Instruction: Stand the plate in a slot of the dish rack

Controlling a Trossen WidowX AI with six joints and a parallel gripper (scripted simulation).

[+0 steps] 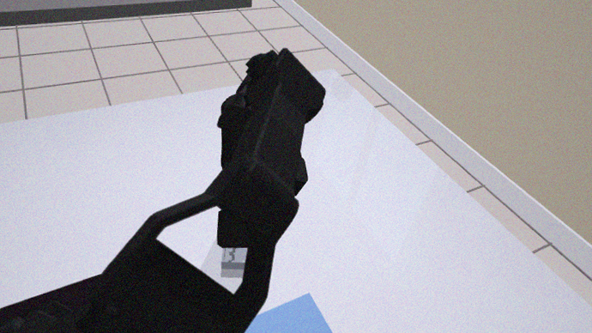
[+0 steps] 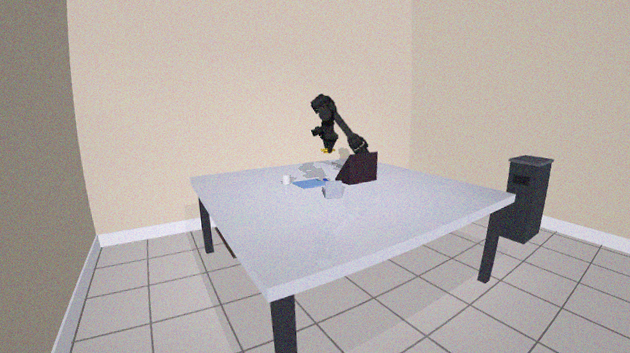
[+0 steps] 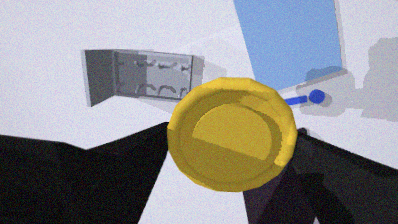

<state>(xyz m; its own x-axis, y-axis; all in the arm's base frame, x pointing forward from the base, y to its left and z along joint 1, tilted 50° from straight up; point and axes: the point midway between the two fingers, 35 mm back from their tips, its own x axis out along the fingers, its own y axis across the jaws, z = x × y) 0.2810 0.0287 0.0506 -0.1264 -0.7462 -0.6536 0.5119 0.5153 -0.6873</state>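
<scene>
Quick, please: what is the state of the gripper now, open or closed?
Gripper: closed on the yellow plate, held in the air above the table.

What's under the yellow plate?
Below the held plate lies the white table, with the gray dish rack and blue mat nearby. The spot directly beneath is covered.
</scene>
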